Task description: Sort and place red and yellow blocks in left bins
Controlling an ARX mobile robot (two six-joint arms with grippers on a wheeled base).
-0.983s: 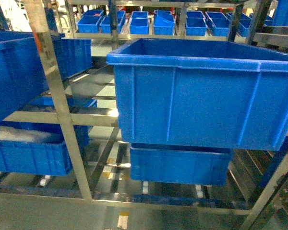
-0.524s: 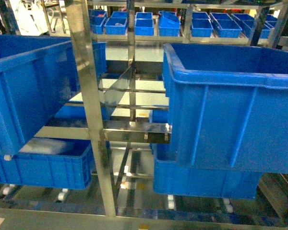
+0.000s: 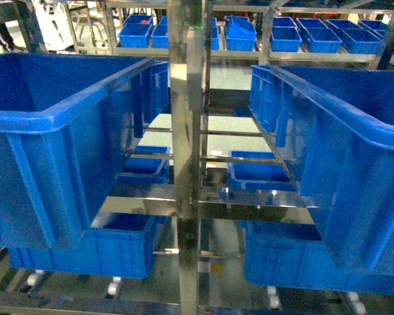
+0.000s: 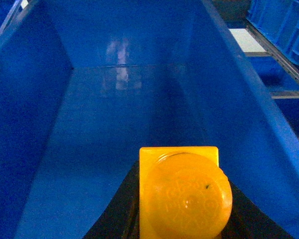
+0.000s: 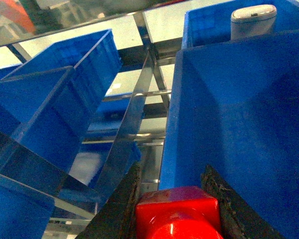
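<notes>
Left gripper point(image 4: 182, 219): pinching the yellow block point(image 4: 182, 191), dark fingers point(image 4: 114, 214) visible on either side of it at the bottom of the left wrist view. The stud face points at the camera; the block's square body shows behind it. The block hangs over the inside of a large blue crate point(image 4: 50, 89), whose floor and walls fill the view and look bare as far as can be seen.

Right gripper point(image 5: 177, 219): pinching the red block point(image 5: 178, 214), fingers point(image 5: 222, 199) pressed to its two sides. It sits at the near rim of another large blue crate point(image 5: 229, 109), roughly over the wall edge; cannot tell whether it is fully inside. A steel shelf upright point(image 5: 127, 134) runs just beside this crate. A pale rounded object point(image 5: 253, 17) lies beyond the far wall.

Head view: neither gripper nor block visible. Left crate point(image 3: 59, 131) and right crate point(image 3: 354, 151) flank the central steel post point(image 3: 190, 157); smaller blue trays point(image 3: 315, 36) on far shelving.

Handling judgement: both blocks look like rigid glossy plastic, light, not fragile. Smooth flat sides suit a side pinch below the stud, as held now; gloss suggests some slip risk if grip is loose. A short drop into a crate should do no harm, though a hard block may bounce.
</notes>
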